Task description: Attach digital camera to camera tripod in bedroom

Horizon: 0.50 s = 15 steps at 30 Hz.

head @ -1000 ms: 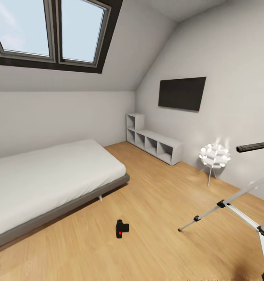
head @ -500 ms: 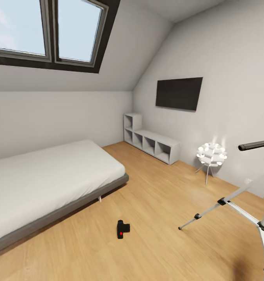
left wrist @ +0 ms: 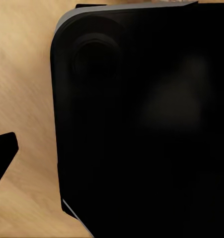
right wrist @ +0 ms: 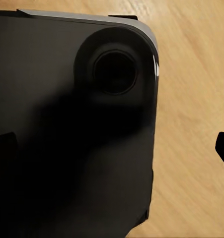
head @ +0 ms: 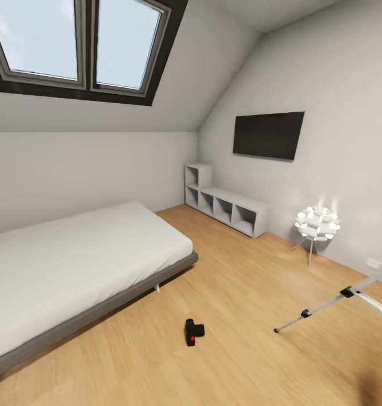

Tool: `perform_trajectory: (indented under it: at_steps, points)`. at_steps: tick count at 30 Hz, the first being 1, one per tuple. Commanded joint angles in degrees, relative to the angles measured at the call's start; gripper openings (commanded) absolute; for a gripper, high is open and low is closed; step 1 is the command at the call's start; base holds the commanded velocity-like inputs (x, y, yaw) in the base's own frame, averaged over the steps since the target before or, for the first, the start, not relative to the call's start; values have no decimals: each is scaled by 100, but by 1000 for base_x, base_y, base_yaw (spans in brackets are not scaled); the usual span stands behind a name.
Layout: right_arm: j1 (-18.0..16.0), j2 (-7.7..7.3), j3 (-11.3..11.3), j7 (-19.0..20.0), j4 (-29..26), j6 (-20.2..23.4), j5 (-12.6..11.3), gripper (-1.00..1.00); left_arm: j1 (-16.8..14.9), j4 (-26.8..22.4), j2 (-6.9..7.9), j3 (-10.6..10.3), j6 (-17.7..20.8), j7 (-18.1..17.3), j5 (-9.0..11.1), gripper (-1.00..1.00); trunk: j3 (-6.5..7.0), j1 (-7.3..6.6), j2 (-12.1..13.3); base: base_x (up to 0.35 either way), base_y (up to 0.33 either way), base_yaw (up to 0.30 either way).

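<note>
The digital camera point(head: 193, 332) lies on the light wooden floor point(head: 241, 293) of the bedroom, low in the head view and a little right of the bed's foot corner. It is small and black, with a red dot facing the viewer. Well apart from it, at the right edge of the same view, part of the camera tripod point(head: 343, 296) shows: one silver-grey leg with black joints slants down to a foot on the floor, and the tip of its black handle just enters the frame higher up.

A bed point(head: 72, 265) with a white mattress and a grey frame fills the left side, standing along a pale grey wall. Two skylights point(head: 78, 42) sit in the sloped ceiling above it. Against the far right wall stands a low row of grey cube shelves point(head: 227, 206), with a dark flat television point(head: 268, 135) mounted above. Near the shelves, a small white globe lamp point(head: 317, 224) on thin legs glows beside the wall.

In the left wrist view, a large black rounded robot part point(left wrist: 141, 124) sits over the wooden floor, with a dark pointed tip at one edge. The right wrist view has a similar black part point(right wrist: 72, 124) over the floor. I cannot tell whether the fingers of either arm are apart or together.
</note>
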Motion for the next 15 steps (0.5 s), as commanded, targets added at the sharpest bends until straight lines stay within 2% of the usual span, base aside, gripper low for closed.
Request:
perform_trajectory:
  at_steps: [1,7,15]
  points:
    - [1,-1,4,1,-1,-18,5,100,2,-5,-1,6,-8,-2,0,100,-4,1,-2,99,339,0]
    - [1,-1,19,0,-1,-17,7,100,2,-5,-1,3,28,-3,4,100,-4,1,-2,151,335,0]
    - [1,3,22,-17,-1,-68,3,100,2,-5,-1,5,44,-3,10,100,-4,1,-2,213,306,0]
